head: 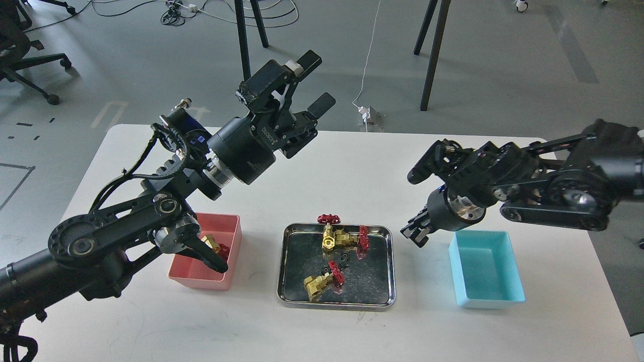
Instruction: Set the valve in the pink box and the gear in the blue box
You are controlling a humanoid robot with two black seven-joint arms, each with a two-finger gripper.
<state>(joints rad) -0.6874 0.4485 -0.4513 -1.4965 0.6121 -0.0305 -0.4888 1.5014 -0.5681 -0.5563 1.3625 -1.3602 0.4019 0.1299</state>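
Brass valve [314, 286] with dark red handwheel, lying in steel tray [289, 296]

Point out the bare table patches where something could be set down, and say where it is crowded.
Bare: the strip between the pink box and steel tray; the strip between tray and blue box; the wide front edge of the table; the far half behind the tray. Crowded: the tray, holding valves and gears. The right pincer hangs over the tray-to-blue-box strip.

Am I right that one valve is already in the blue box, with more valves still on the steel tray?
Not quite. The head view shows that valve in the pink box; the blue box holds nothing visible. More valves do remain on the steel tray.
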